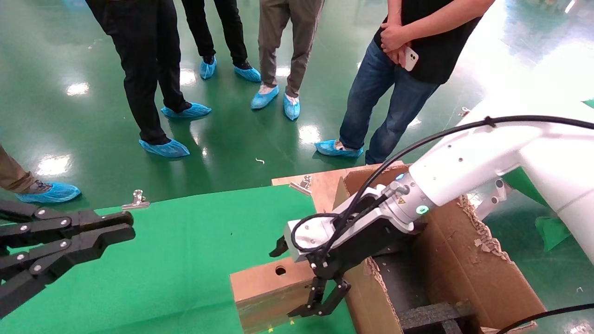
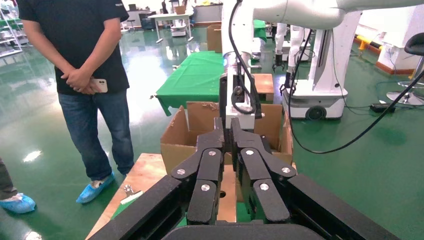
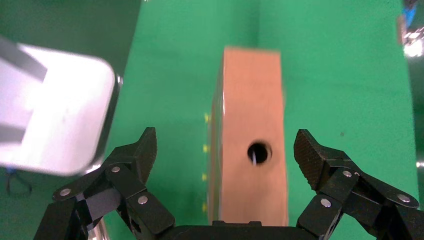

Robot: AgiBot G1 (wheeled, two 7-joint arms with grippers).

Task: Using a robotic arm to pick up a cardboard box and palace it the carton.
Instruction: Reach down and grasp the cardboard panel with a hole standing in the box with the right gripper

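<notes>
The cardboard box (image 1: 269, 290) sits on the green desk (image 1: 176, 250) well in from its near edge, round finger hole facing up, just beside the carton (image 1: 464, 264) that stands off the desk's right edge. The right hand (image 1: 320, 301) on the white robotic arm (image 1: 487, 162) hangs over the box's carton-side end, spread wide, one finger on each side of the box and not gripping it. The left hand (image 1: 118, 227) is parked well apart over the desk's left edge, fingers (image 2: 250, 160) pressed together, holding nothing.
</notes>
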